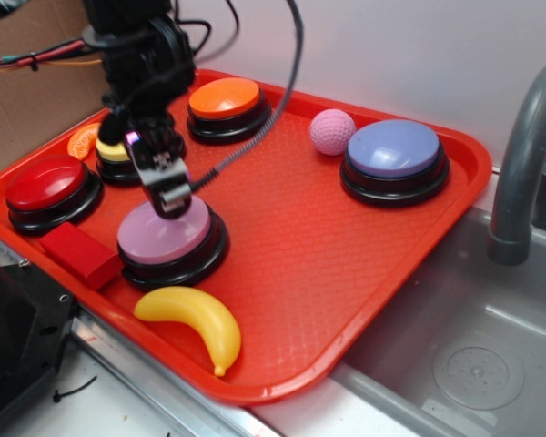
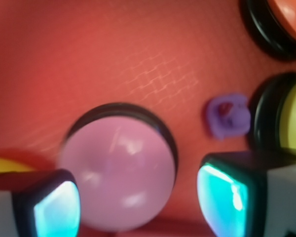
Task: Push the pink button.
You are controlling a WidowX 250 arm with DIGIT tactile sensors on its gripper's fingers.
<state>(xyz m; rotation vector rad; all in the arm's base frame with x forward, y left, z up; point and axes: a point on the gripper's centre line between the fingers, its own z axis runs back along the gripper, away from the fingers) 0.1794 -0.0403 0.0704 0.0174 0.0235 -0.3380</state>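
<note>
The pink button (image 1: 168, 235) has a pale mauve domed top on a black base and sits at the front left of the red tray (image 1: 346, 273). My gripper (image 1: 170, 198) hangs directly over the dome's back edge, very close or touching; contact cannot be told. In the wrist view the pink button (image 2: 118, 173) fills the space between my two fingers, and the gripper (image 2: 138, 202) is open with its teal pads (image 2: 56, 210) wide apart. Nothing is held.
On the tray: a red button (image 1: 50, 187), yellow button (image 1: 114, 155), orange button (image 1: 226, 102), blue-lavender button (image 1: 394, 157), pink dimpled ball (image 1: 332, 131), yellow banana (image 1: 193, 320), red block (image 1: 80, 253), orange slice (image 1: 82, 138). A small purple piece (image 2: 227, 116) lies nearby. A sink with grey faucet (image 1: 523, 155) is at the right.
</note>
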